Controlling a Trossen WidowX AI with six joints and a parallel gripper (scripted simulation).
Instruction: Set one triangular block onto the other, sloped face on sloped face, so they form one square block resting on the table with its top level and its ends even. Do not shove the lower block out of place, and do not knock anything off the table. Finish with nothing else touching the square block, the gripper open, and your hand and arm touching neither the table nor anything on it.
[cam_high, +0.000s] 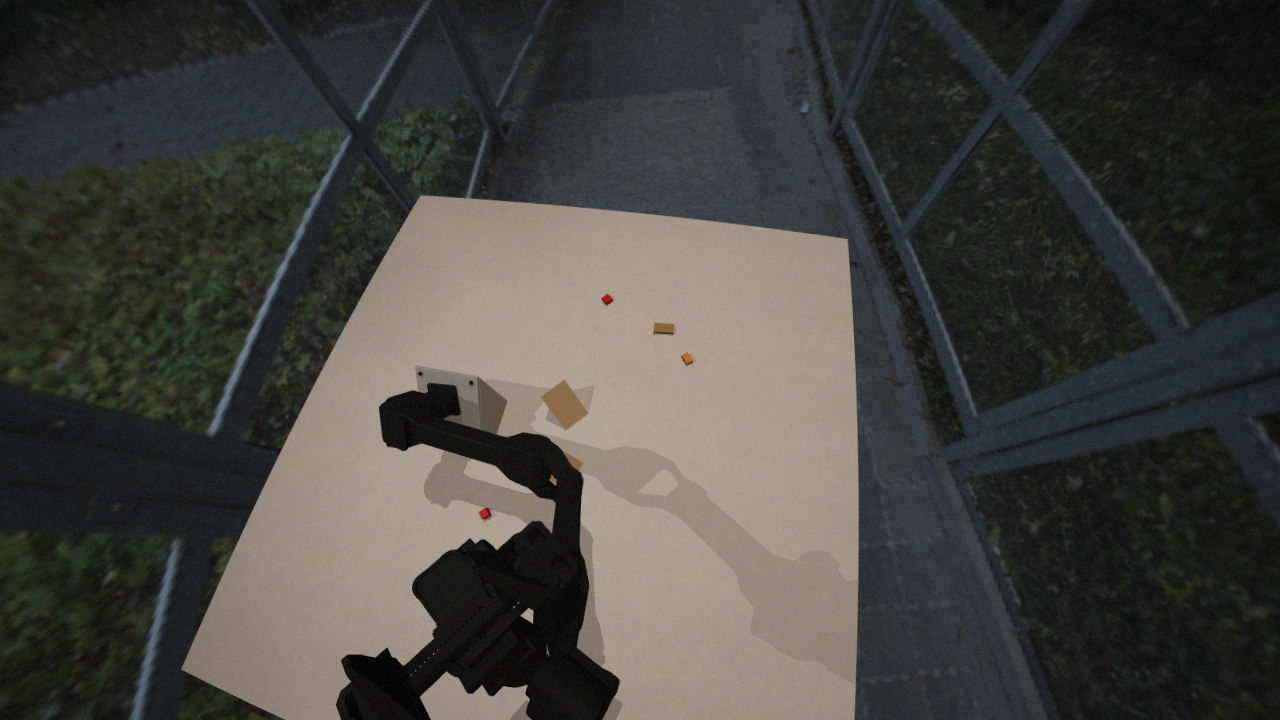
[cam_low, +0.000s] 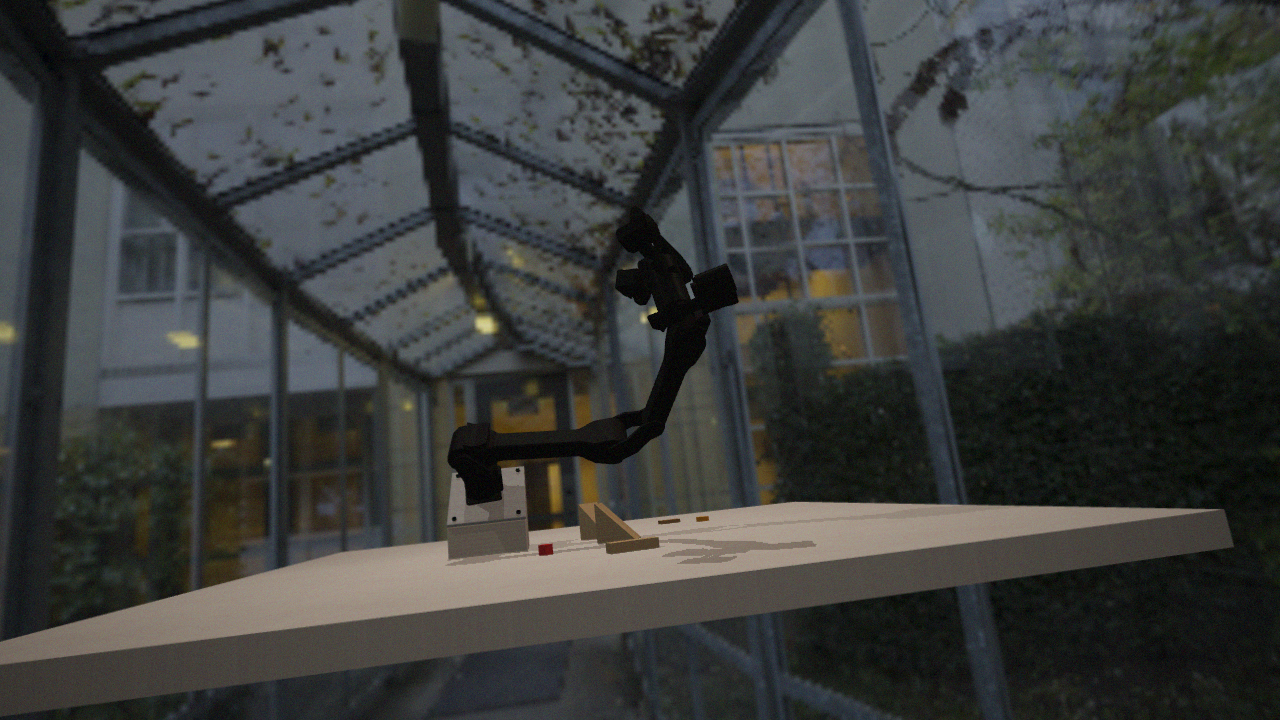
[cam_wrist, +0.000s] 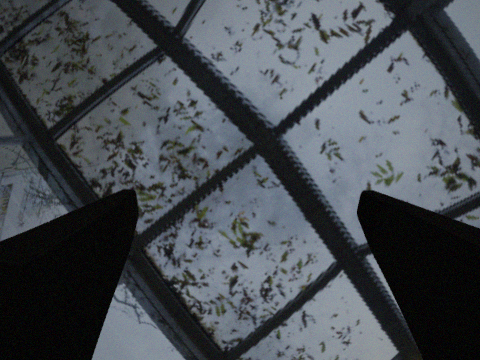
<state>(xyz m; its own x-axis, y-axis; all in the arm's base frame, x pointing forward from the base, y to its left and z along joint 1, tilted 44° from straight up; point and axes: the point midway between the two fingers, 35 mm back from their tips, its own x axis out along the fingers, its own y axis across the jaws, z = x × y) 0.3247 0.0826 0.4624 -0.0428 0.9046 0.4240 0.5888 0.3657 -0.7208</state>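
One triangular block (cam_high: 563, 404) lies right of the arm's base in the top view. A sloping tan block (cam_low: 613, 523) shows in the exterior view, with a low tan piece (cam_low: 632, 544) in front of it. The other block (cam_high: 573, 462) is mostly hidden under the arm in the top view. The two look separate from above; whether they touch is unclear in the exterior view. My gripper (cam_wrist: 251, 203) is open and empty, with its fingers wide apart. It is raised high above the table, away from both blocks, and the wrist view shows only the glass roof.
A red cube (cam_high: 484, 514) (cam_low: 545, 548) lies near the white base (cam_high: 490, 402) (cam_low: 487, 537). Farther back are another red cube (cam_high: 606, 299), a flat brown block (cam_high: 663, 328) (cam_low: 668, 521) and a small orange block (cam_high: 687, 359) (cam_low: 702, 518). The arm (cam_high: 474, 443) (cam_low: 554, 443) reaches above the table.
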